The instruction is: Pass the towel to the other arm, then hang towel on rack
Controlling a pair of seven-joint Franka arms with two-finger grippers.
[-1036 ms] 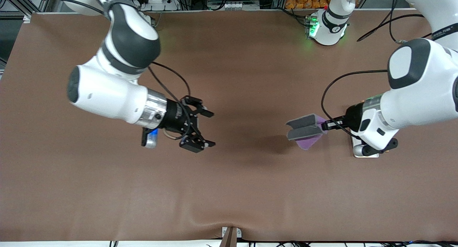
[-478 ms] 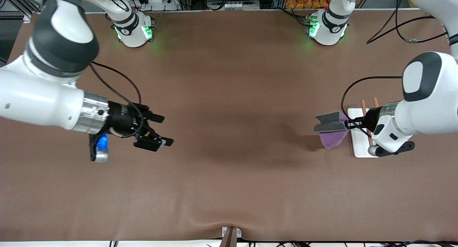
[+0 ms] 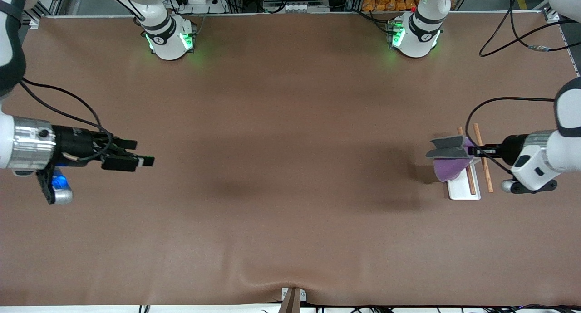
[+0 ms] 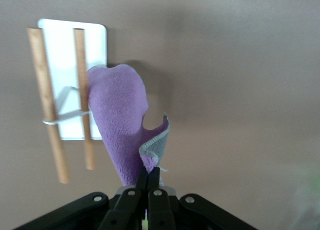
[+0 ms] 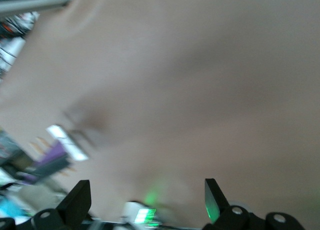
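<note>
Right gripper, fingers spread and empty, had withdrawn to the table edge at the right arm's end. Left gripper, pinching the purple-grey towel, had carried it over the rack, near the left arm's edge.

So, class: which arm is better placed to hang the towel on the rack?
Left. The left gripper is shut on the towel, directly over the rack. The right gripper is open at the right arm's end of the table.
</note>
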